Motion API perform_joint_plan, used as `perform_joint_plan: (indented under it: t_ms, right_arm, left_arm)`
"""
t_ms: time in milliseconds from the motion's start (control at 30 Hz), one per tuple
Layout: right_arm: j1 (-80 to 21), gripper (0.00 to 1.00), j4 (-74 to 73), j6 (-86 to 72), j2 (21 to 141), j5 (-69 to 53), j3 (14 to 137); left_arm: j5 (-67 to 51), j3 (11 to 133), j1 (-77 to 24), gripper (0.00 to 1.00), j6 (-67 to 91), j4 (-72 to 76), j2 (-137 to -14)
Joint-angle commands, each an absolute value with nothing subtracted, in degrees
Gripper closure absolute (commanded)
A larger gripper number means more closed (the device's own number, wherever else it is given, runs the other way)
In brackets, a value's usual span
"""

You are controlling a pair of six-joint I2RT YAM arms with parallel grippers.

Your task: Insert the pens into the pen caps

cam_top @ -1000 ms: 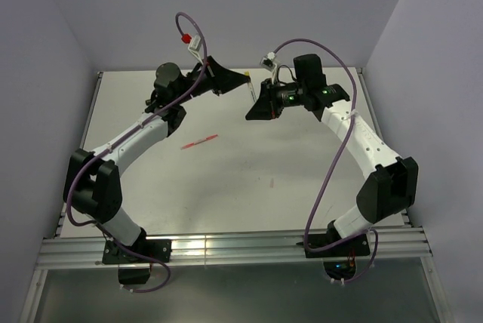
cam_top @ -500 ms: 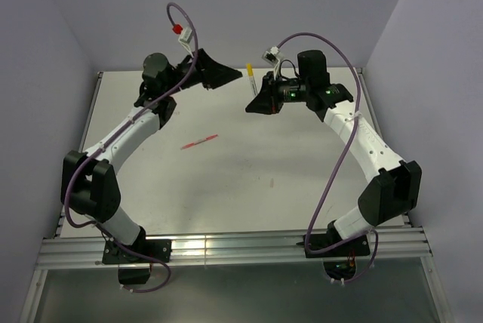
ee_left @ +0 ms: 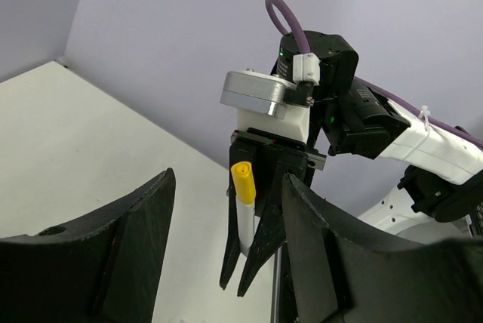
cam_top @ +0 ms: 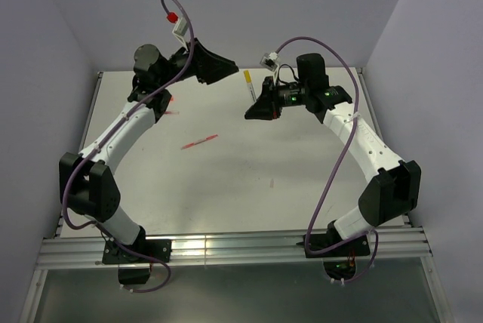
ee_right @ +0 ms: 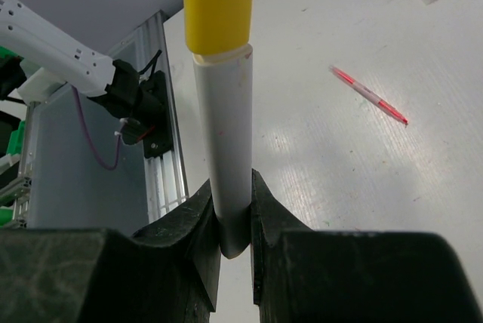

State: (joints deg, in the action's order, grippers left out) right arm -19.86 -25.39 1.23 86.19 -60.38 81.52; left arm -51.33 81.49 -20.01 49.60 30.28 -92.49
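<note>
Two pincers up over the table (cam_top: 302, 187). Right pincer (ee_right: 234, 210) pinching the lower barrel of the white pen (ee_right: 224, 134), which stands upright with the yellow cap (ee_right: 218, 6) on top. Left pincer (cam_top: 225, 66) spread wide, near the white pen's left, apart. Red pen (cam_top: 199, 141) flat on table, well apart from white pen.

Right arm's jaws apparently pinch the yellow-capped white pen (cam_top: 247, 84).

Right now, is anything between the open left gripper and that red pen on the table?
Nothing visible. The left gripper hangs open in the air, the red pen lies in the open on the table, and the right gripper with its yellow-capped pen is off to one side.
</note>
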Motion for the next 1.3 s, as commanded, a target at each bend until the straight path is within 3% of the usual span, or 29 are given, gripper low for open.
perform_joint_plan:
  t_ms: [0,433,767,1067,1133,1267]
  right_arm:
    - [-20.21,1.00,-25.22,2.37,83.93,-63.02,81.74]
    - [-21.36,1.00,-25.93,2.46,84.29,-63.37,82.18]
    - [-21.71,1.00,-26.19,2.81,84.11,-63.63,82.09]
    - [-21.71,1.00,-26.37,3.08,83.85,-63.63,81.56]
    - [-21.71,1.00,-26.37,3.08,83.67,-63.63,81.47]
    - [-21.71,1.00,-26.37,3.16,83.67,-63.54,81.56]
  left_arm:
    - [-52.91,84.64,-21.62,0.37,47.11,30.32,-91.49]
    - [-52.30,84.38,-24.96,0.43,49.57,33.05,-92.90]
    - [-51.86,84.46,-26.02,0.58,50.71,34.28,-93.52]
    - [-51.77,83.76,-26.10,0.59,52.03,35.86,-93.52]
    - [-51.77,83.67,-26.10,0.63,52.03,35.86,-93.52]
    - [-51.77,83.32,-26.10,0.86,52.29,35.95,-93.52]
